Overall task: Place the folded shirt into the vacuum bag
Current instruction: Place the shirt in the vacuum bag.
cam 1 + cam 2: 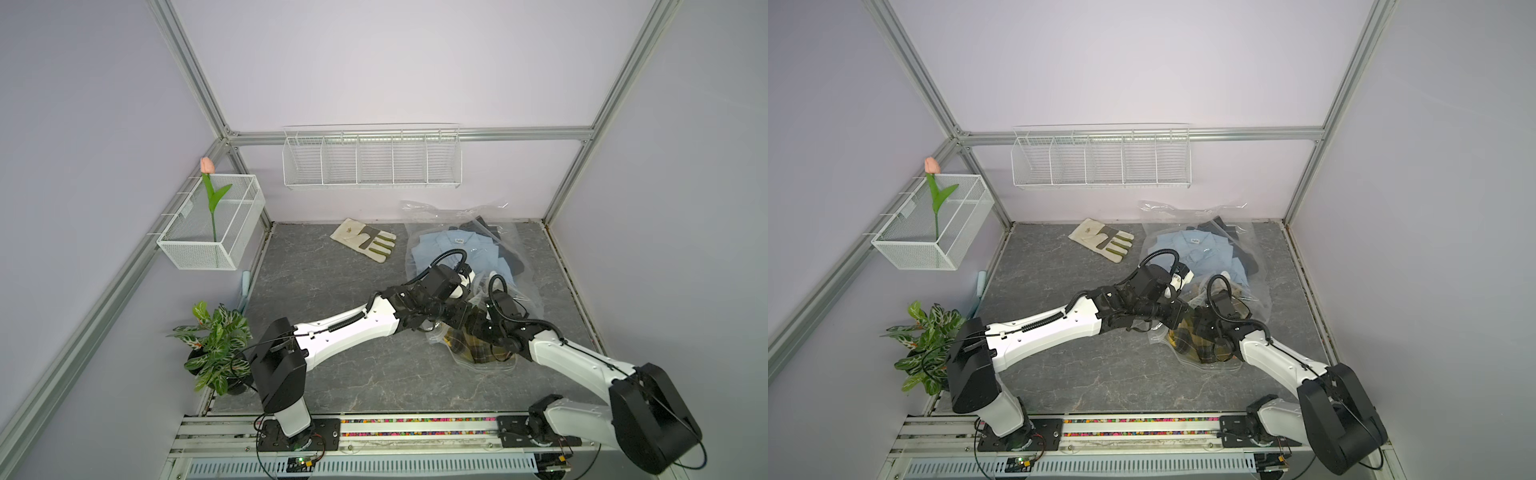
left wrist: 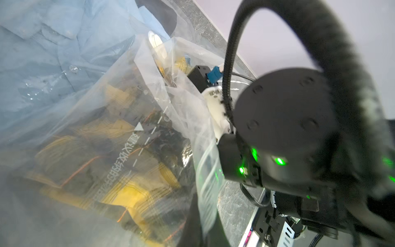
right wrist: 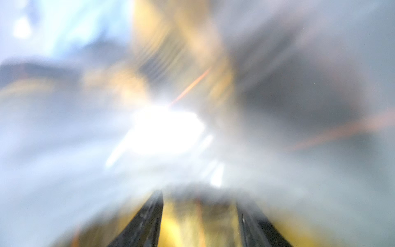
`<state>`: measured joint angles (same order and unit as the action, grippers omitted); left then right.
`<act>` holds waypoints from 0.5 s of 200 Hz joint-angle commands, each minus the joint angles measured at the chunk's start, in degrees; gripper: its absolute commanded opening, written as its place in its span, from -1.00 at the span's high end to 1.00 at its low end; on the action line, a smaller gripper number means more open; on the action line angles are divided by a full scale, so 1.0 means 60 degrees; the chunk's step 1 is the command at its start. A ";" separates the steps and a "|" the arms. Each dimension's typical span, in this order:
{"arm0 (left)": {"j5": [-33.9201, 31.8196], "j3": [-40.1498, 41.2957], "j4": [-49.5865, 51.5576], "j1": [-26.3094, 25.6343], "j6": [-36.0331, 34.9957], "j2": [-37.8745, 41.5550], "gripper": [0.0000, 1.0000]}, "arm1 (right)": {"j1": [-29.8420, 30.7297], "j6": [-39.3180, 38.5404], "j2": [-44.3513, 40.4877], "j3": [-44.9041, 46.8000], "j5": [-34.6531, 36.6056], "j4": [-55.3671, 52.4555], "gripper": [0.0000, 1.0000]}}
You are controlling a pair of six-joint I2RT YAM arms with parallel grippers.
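Nearest you, the plaid shirt (image 1: 478, 351) lies on the grey tabletop (image 1: 332, 353), inside the near end of the vacuum bag (image 1: 515, 245). In the left wrist view its yellow checks show through the printed film.

Your right gripper (image 3: 198, 201) reaches into that mouth. Its jaws are spread apart over yellow cloth, but the view is too blurred to tell whether they touch it.

Your left gripper (image 1: 460, 296) is clenched on the bag's upper lip just beside it, holding the film up.

Deeper in the bag lies a blue shirt (image 1: 449, 245). A work glove (image 1: 365, 243) lies to the bag's left, apart from it. The bag's far end leans on the back wall below a wire rack (image 1: 370, 162).
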<state>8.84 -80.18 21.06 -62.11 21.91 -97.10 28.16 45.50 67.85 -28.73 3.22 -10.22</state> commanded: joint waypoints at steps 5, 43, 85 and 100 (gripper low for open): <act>-0.0120 0.0037 -0.0366 -0.0049 0.0078 -0.0038 0.97 | 0.0378 0.0799 -0.1335 0.0518 -0.0141 -0.0966 -0.20; -0.0184 0.0373 -0.0287 -0.0048 -0.0004 -0.0035 0.96 | 0.0227 -0.0003 -0.2941 -0.0376 0.0069 -0.3546 -0.22; 0.0158 0.0936 -0.0601 -0.0112 0.0097 0.0083 0.91 | -0.0500 -0.0436 -0.3741 -0.1412 -0.0358 -0.5217 -0.19; 0.0394 0.1055 -0.0623 -0.0291 0.0025 -0.0032 0.87 | -0.1021 -0.0777 -0.3831 -0.1715 -0.0620 -0.5531 -0.19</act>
<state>9.19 -75.44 18.63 -62.41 21.91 -97.10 25.45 44.10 46.39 -35.92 1.65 -35.83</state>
